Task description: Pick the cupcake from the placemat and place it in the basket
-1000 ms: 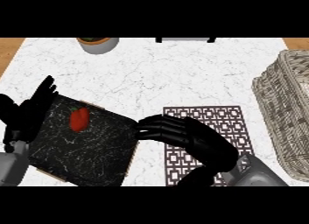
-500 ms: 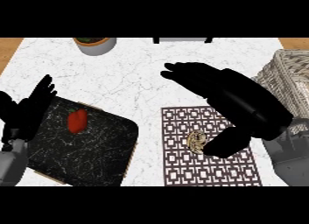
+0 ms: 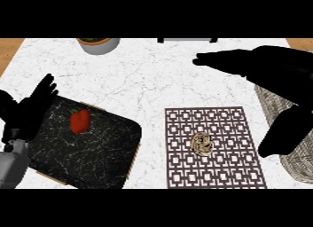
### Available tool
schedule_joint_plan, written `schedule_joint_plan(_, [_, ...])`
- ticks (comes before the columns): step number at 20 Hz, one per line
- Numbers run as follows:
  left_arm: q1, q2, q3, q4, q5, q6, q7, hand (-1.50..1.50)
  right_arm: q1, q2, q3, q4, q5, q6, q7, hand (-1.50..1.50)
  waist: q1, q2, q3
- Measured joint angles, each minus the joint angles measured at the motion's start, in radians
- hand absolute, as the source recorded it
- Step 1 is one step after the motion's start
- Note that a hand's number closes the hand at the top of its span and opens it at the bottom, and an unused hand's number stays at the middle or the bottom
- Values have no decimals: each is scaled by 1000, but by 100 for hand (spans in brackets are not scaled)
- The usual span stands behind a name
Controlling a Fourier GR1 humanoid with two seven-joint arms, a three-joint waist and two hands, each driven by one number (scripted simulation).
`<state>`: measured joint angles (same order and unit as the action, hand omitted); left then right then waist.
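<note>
One cupcake – one placemat – one basket

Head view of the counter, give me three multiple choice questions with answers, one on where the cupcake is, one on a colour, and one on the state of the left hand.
1. Where is the cupcake?
A. On the patterned placemat
B. In the wicker basket
C. On the dark tray

2. What colour is the small item on the dark tray?
A. Green
B. Red
C. Yellow

3. How is the left hand?
A. Curled round the cupcake
B. Open, fingers up, at the tray's left edge
C. Flat on the placemat

Answers:
1 A, the cupcake sits near the placemat's middle.
2 B, it shows red against the dark marbled tray.
3 B, its fingers are straight and hold nothing.
</note>
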<state>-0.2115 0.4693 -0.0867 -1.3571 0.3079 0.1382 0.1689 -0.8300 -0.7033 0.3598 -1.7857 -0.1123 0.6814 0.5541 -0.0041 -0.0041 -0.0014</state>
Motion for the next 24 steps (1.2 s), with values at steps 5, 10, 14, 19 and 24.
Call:
schedule_joint_plan(5, [20,-5,22,-6,-3,-22,-9,0,71,-38,-106,-1,-114,102,-21,-150,0,2,1])
schedule_joint_plan(10, [30,-21,27,-24,-22,-18,-3,0,220,-54,-233,-38,-109,129,-141,-150,-2,2,2])
schedule_joint_plan(14, [20,-37,39,-6,-39,-29,-13,0,337,-4,-274,-59,-10,125,-257,-150,0,4,2])
schedule_joint_plan(19, [1,-45,56,8,-52,-43,0,0,468,83,-251,-48,203,69,-445,-150,3,5,2])
schedule_joint_plan(24, [1,-55,59,-21,-69,-46,32,0,543,181,-184,23,399,-57,-605,-150,8,5,2])
